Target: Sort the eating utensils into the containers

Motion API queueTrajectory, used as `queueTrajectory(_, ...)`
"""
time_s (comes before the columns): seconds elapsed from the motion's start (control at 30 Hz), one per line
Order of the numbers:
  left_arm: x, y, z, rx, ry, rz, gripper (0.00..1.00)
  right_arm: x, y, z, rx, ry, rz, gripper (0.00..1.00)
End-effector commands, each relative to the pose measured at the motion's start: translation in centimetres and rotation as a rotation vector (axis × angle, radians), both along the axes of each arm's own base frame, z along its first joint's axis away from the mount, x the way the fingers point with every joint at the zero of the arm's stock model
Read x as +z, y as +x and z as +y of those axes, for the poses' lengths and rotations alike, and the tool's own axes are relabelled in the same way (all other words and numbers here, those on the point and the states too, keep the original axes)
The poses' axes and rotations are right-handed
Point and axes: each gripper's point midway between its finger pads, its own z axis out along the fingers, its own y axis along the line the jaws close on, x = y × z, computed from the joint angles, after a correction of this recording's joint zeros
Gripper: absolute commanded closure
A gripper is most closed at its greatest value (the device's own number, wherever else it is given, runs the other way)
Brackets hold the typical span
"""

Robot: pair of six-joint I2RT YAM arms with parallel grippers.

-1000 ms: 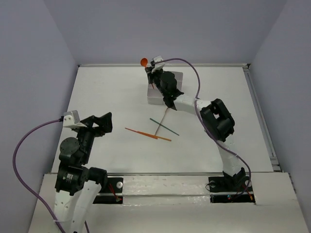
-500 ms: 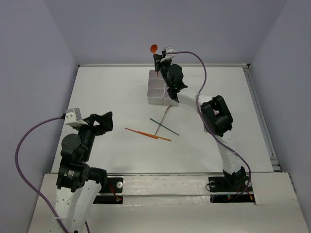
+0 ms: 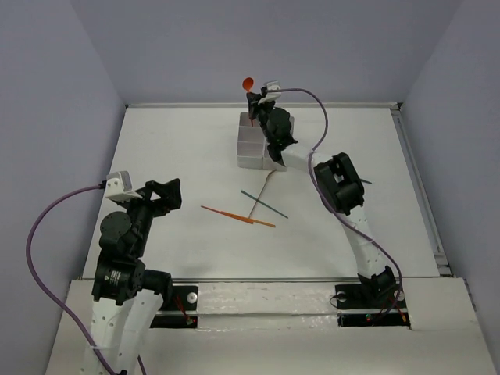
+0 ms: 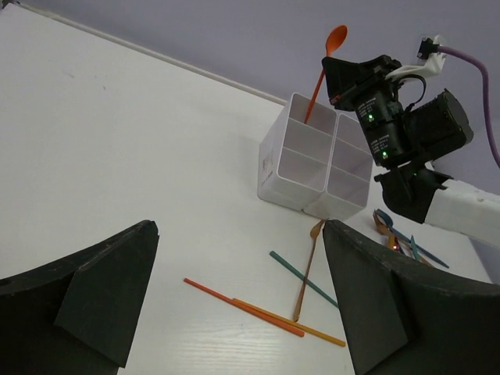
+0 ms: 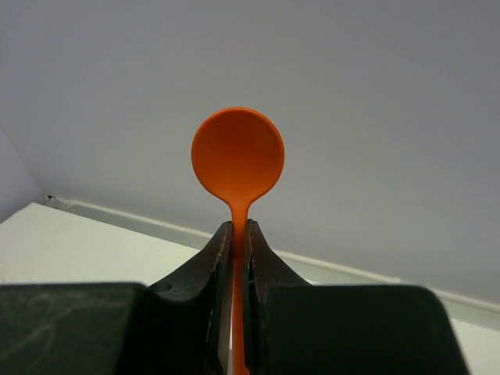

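While right pincer (image 5: 240, 234) clamps it, orange spoon (image 5: 237, 152) upright in box (image 3: 251, 160)

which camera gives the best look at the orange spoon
Left wrist: the whole orange spoon, its handle end reaching into the white box. Right wrist shows only bowl and neck, pinched in the right hand; top view shows it tiny.

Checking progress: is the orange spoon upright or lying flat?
Upright, slightly tilted: the orange spoon stands bowl-up, handle end inside the white box, pinched by the right tool.
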Motion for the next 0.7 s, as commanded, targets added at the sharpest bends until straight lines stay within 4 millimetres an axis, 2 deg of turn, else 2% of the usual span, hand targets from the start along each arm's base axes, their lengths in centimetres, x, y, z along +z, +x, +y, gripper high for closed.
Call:
queueTrajectory(0.0, 2.0, 0.2, 0.1, -0.002, 0.005, -0.065, 0.01, 3.9, -1.8, -0.9, 0.029, 0.075, -0.113, 0.93)
queueTrajectory(0.13, 2.2, 0.1, 0.1, -0.003, 0.004, -0.071, 0.01, 4.7, -2.9, -1.3, 0.041, 0.086, -0.135, 0.87)
queueTrajectory(0.17, 2.1, 0.1, 0.1, -0.003, 0.003, -0.071, 0.01, 5.0, -3.3, -1.5, 0.044, 0.083, -0.133, 0.79)
queueTrajectory(0.23, 2.3, 0.0, 0.1, -0.003, 0.000, -0.077, 0.01, 5.2, -3.7, -1.5, 0.055, 0.078, -0.129, 0.68)
queueTrajectory(0.27, 2.3, 0.0, 0.1, -0.005, 0.000, -0.078, 0.01, 5.6, -4.1, -1.6, 0.060, 0.077, -0.128, 0.58)
queueTrajectory(0.43, 2.7, -0.4, 0.3, 0.002, -0.002, -0.103, 0.01, 6.9, -5.4, -1.9, 0.085, 0.071, -0.087, 0.38)
queueTrajectory(0.47, 2.8, -0.4, 0.3, 0.002, -0.002, -0.104, 0.01, 7.9, -5.9, -2.4, 0.080, 0.077, -0.081, 0.37)
queueTrajectory(0.53, 3.0, -0.6, 0.3, 0.000, -0.005, -0.115, 0.01, 8.1, -6.4, -3.0, 0.066, 0.077, -0.053, 0.37)
queueTrajectory(0.6, 3.1, -0.8, 0.3, -0.003, -0.006, -0.121, 0.01, 7.1, -7.0, -3.6, 0.055, 0.065, 0.028, 0.38)
queueTrajectory(0.63, 3.1, -0.9, 0.2, -0.007, -0.007, -0.124, 0.01, 6.3, -7.9, -4.5, 0.036, 0.046, 0.094, 0.39)
queueTrajectory(0.67, 3.1, -0.9, 0.2, -0.010, -0.007, -0.125, 0.01, 5.4, -8.6, -4.8, 0.036, 0.047, 0.149, 0.46)
